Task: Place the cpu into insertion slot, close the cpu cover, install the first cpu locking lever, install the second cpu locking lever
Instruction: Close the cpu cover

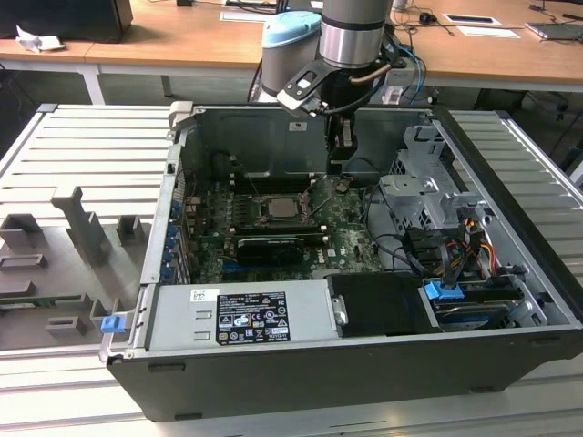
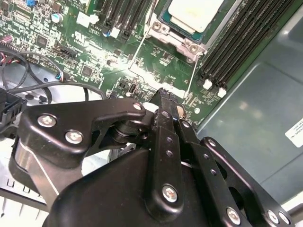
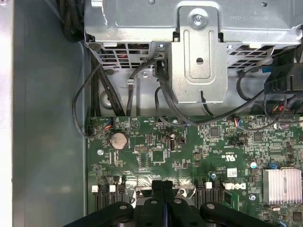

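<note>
The cpu lies pale and silvery in the insertion slot on the green board. The silvery cpu cover frames it and looks laid down over it. Two thin wire locking levers run out from the socket's corner toward my fingers. My gripper hovers over the board a short way from the socket, to the exterior view's right of it. Its black fingertips are pressed together with nothing between them.
The board sits deep in an open computer case. Black memory slots flank the socket. A metal drive cage with cables stands on the exterior view's right, a power supply in front. Grey fixtures lie on the table outside.
</note>
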Controlling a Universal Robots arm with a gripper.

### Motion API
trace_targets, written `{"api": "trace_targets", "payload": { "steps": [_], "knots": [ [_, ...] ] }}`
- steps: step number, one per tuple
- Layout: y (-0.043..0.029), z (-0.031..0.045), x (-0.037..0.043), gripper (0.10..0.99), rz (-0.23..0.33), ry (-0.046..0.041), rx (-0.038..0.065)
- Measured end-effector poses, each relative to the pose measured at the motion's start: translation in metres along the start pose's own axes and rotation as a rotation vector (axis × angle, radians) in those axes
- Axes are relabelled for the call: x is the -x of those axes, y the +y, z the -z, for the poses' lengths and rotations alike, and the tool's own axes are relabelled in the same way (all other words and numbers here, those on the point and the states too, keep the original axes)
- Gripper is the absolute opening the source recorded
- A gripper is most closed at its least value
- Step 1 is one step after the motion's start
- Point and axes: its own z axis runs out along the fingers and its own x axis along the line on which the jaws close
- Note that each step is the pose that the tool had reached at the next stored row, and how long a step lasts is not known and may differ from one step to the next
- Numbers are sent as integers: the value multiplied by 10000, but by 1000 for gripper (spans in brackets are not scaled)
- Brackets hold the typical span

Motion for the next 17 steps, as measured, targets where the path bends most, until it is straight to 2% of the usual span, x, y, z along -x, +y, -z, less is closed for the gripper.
{"api": "trace_targets", "payload": {
  "steps": [3, 9, 14, 17],
  "knots": [
    [62, -31, -3, 106, 44, 2, 1],
    [77, -66, 6, 106, 76, 1, 23],
    [142, -135, 5, 106, 76, -14, 24],
    [143, -188, 6, 106, 74, -15, 23]
  ]
}}
